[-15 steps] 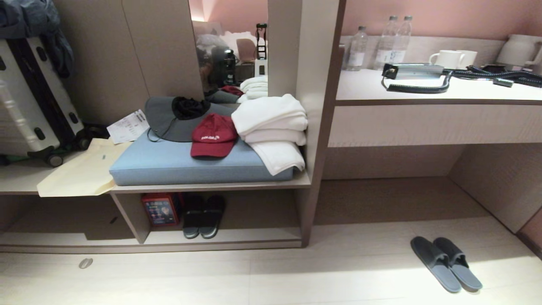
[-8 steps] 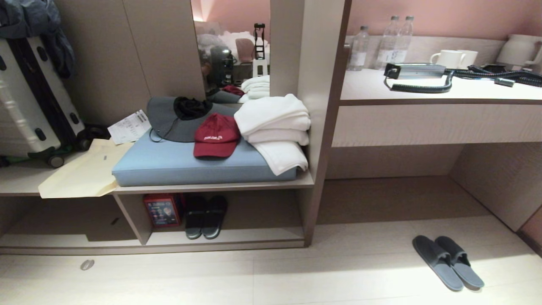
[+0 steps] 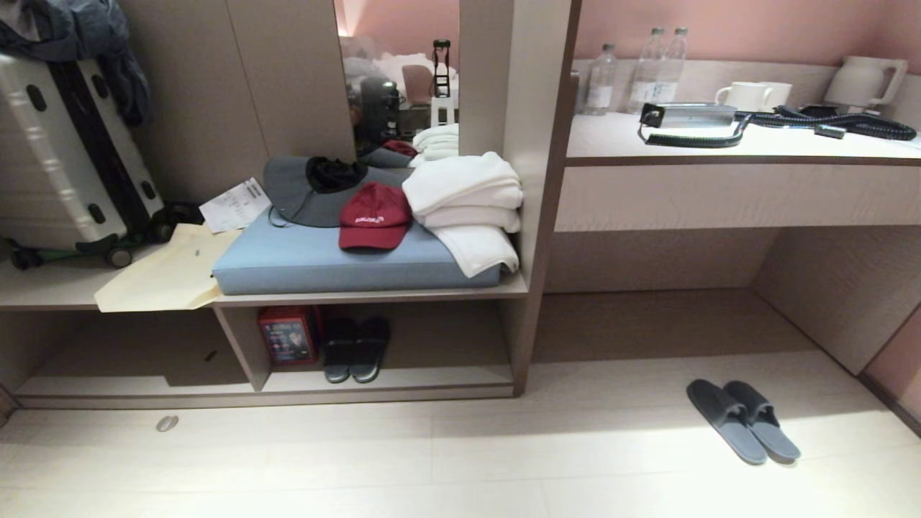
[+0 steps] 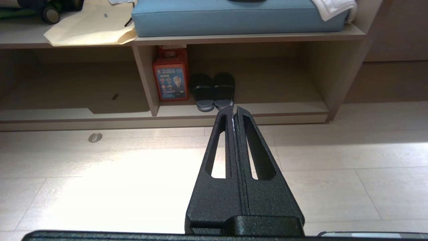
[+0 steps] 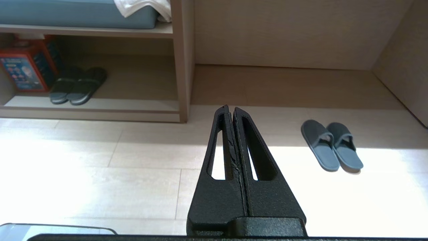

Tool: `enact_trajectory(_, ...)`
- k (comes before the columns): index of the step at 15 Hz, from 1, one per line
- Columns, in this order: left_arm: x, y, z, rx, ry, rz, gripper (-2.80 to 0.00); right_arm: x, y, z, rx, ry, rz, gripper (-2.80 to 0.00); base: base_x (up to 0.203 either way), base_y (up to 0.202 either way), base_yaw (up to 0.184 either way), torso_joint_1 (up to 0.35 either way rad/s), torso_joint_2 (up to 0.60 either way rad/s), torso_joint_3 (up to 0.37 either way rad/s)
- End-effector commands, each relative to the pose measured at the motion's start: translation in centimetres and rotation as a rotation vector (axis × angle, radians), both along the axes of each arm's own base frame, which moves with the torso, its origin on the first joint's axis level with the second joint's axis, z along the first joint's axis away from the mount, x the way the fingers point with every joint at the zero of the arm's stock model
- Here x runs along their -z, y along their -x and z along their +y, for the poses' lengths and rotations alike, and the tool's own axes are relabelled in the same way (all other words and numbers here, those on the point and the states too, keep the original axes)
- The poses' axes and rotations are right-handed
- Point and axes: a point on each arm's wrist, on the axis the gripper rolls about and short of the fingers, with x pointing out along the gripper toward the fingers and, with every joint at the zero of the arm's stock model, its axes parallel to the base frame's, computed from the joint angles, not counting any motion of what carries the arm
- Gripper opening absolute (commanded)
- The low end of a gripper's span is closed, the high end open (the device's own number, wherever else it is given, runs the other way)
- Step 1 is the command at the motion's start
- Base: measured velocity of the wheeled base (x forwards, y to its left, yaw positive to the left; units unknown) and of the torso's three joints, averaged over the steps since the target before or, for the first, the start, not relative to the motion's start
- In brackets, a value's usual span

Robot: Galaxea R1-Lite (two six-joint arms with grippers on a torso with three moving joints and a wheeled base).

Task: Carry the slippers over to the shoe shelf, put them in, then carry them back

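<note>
One pair of thin grey-blue slippers (image 3: 743, 421) is seen lying side by side on the pale floor (image 3: 446, 460) at the near right, in front of the open recess under a desk (image 3: 741, 144), toes pointing away toward the far left. The shoe shelf (image 3: 388, 378), a low open compartment, is seen at the left under a bench; inside it, one second pair of dark sandals (image 3: 356, 350) with pale sole rims is set just right of one red box (image 3: 289, 335), which stands against the upright divider. On the bench above, one blue cushion (image 3: 316, 262) is seen carrying one red cap (image 3: 374, 216), one grey brimmed hat (image 3: 309, 191) and one stack of white towels (image 3: 464, 205); one tan envelope (image 3: 169, 273) lies to the left of the cushion, and one white suitcase (image 3: 65, 151) stands at the far left. On the desk, three water bottles (image 3: 647, 68), two white mugs (image 3: 752, 93) and one pale kettle (image 3: 860, 79) are counted. Neither arm is shown in the head view. In the wrist views, the left gripper (image 4: 233, 110) and the right gripper (image 5: 230, 109) are each seen with fingers pressed together, holding nothing, hanging above the floor well apart from the slippers. Compared with a second ago, the whole scene is shown shifted slightly, with the furniture sitting higher, the suitcase a little further right and the desk a little further left in the head view; this is a change of viewpoint, and the slippers are left in the same spot on the floor.
</note>
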Motion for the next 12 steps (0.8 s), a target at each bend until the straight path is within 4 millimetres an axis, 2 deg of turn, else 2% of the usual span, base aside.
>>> enact_trajectory(1, 0.04, 0.0, 0.0, 0.0, 0.0, 0.001, -2.8, -0.01, -0.01, 0.0, 0.0, 0.0, 0.0, -2.8, -0.209, 0.0, 0.0, -0.001, 0.0, 0.001)
enact_trajectory(12, 0.04, -0.02, 0.0, -0.002, 0.0, 0.003, -2.8, -0.01, -0.01, 0.0, 0.0, 0.0, 0.0, -2.8, -0.197, 0.0, 0.001, 0.002, 0.0, 0.002)
